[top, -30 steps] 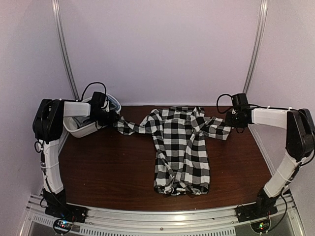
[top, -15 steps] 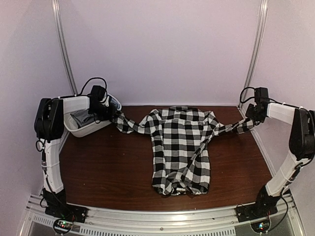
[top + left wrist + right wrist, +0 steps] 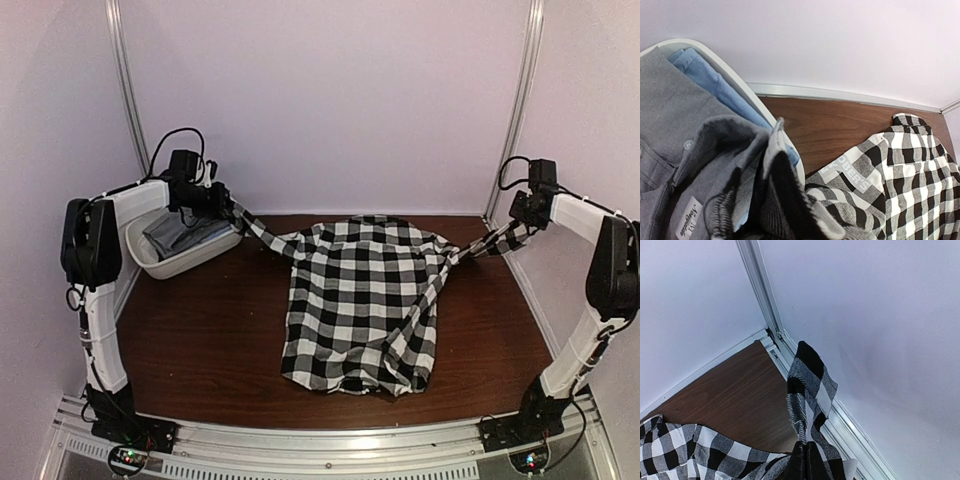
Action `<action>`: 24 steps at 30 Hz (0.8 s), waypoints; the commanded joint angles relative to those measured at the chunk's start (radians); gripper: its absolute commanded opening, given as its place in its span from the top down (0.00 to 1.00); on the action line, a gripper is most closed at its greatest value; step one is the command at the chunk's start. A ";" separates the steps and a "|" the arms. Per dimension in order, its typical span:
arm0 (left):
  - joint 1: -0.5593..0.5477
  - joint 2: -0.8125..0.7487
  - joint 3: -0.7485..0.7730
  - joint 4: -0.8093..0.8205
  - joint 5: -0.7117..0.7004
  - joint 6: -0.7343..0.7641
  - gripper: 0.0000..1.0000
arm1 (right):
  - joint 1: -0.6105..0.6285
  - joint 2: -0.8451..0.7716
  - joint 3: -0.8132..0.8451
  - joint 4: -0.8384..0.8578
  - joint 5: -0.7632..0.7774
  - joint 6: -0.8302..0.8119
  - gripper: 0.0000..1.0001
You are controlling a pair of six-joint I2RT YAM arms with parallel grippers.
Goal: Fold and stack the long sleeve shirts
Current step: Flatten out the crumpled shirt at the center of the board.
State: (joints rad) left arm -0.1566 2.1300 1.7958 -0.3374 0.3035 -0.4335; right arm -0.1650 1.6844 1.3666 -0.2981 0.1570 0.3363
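This spreading step seems to be calling for both sleeves drawn outward evenly and lowered together, so that the black-and-white checked cloth shirt (image 3: 360, 300), lying mid-way across the dark wooden surface (image 3: 200, 340), ends up flat. The left hand (image 3: 220, 201), at ten o'clock, is clamping tight on one cuff. The right hand (image 3: 521, 222), at two o'clock, is pinching the other. The plain grey shirt (image 3: 180, 235) is sitting in the white oval plastic tub (image 3: 190, 263).

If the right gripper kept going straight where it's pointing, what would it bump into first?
Probably the pale wall just above the metal rail. The right gripper is shut on a sleeve of the checked shirt; the sleeve's end pokes ahead. Depth is hard to judge.
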 commanded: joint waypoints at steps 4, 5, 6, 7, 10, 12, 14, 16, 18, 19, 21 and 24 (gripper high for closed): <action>0.009 -0.069 0.057 0.042 -0.084 0.039 1.00 | -0.036 0.042 0.047 -0.022 -0.007 -0.037 0.99; 0.011 -0.065 0.068 0.033 -0.097 0.041 1.00 | -0.036 0.049 0.056 -0.030 -0.012 -0.040 0.99; 0.011 -0.059 0.081 0.022 -0.102 0.043 1.00 | -0.036 0.054 0.061 -0.034 -0.025 -0.042 0.98; 0.010 -0.052 0.091 0.013 -0.095 0.045 1.00 | -0.035 0.057 0.064 -0.035 -0.051 -0.044 0.97; 0.007 -0.038 0.097 0.009 -0.053 0.043 1.00 | -0.025 0.064 0.053 -0.031 -0.142 -0.045 0.87; -0.006 -0.029 0.091 0.004 -0.030 0.044 0.99 | -0.003 0.066 0.049 -0.042 -0.155 -0.051 0.77; -0.025 -0.027 0.076 -0.007 -0.049 0.052 0.96 | 0.022 0.064 0.034 -0.051 -0.150 -0.057 0.66; -0.046 -0.028 0.053 -0.021 -0.067 0.062 0.93 | 0.049 0.050 0.010 -0.054 -0.151 -0.056 0.55; -0.072 -0.034 0.025 -0.029 -0.090 0.077 0.93 | 0.080 0.025 -0.018 -0.059 -0.150 -0.051 0.50; -0.093 -0.040 0.008 -0.029 -0.104 0.083 0.93 | 0.104 0.011 -0.036 -0.059 -0.152 -0.050 0.49; -0.125 -0.052 -0.026 -0.029 -0.122 0.092 0.93 | 0.174 -0.013 -0.067 -0.065 -0.122 -0.059 0.47; -0.176 -0.063 -0.071 -0.027 -0.142 0.099 0.93 | 0.290 -0.041 -0.125 -0.072 -0.107 -0.055 0.45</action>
State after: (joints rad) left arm -0.2649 2.1002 1.7779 -0.3737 0.2058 -0.3698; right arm -0.0006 1.7138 1.3014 -0.3462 0.0292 0.2848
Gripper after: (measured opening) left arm 0.066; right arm 0.541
